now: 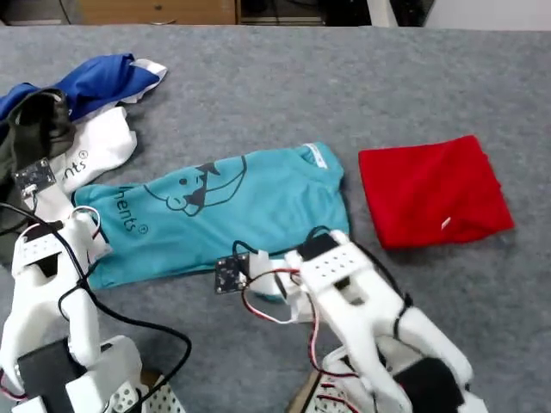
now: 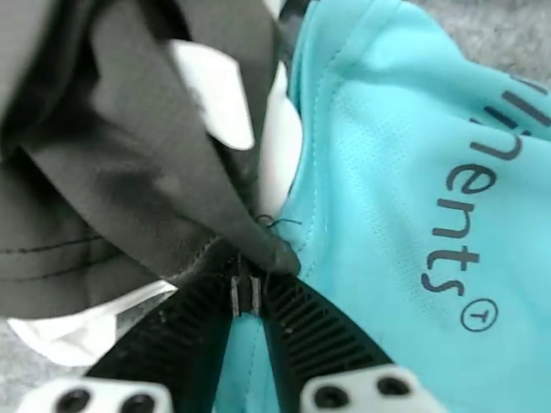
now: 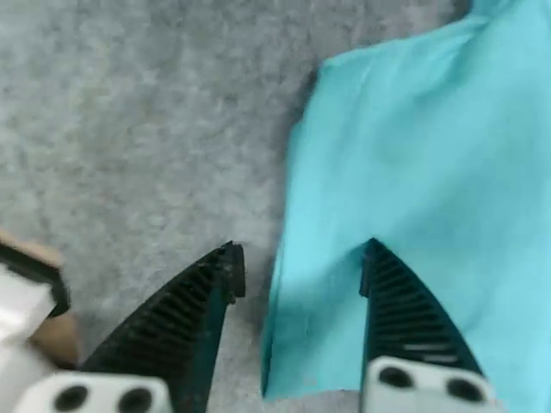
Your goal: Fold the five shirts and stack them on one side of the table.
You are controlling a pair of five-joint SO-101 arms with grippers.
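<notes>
A teal shirt (image 1: 224, 206) lies spread flat in the middle of the grey table. My left gripper (image 2: 245, 291) is shut on the teal shirt's (image 2: 396, 172) edge seam, right beside a dark shirt (image 2: 129, 129). In the high view that gripper (image 1: 84, 225) sits at the teal shirt's left end. My right gripper (image 3: 301, 258) is open, low over the near edge of the teal shirt (image 3: 430, 172), with the cloth's corner between its fingers. It (image 1: 277, 291) is at the shirt's front hem. A folded red shirt (image 1: 435, 189) rests at the right.
A loose pile lies at the far left: a blue shirt (image 1: 103, 82), a white shirt (image 1: 95, 146) and the dark shirt (image 1: 34, 125). Bare grey table (image 1: 258, 77) stretches across the back. Cables hang off both arms near the front edge.
</notes>
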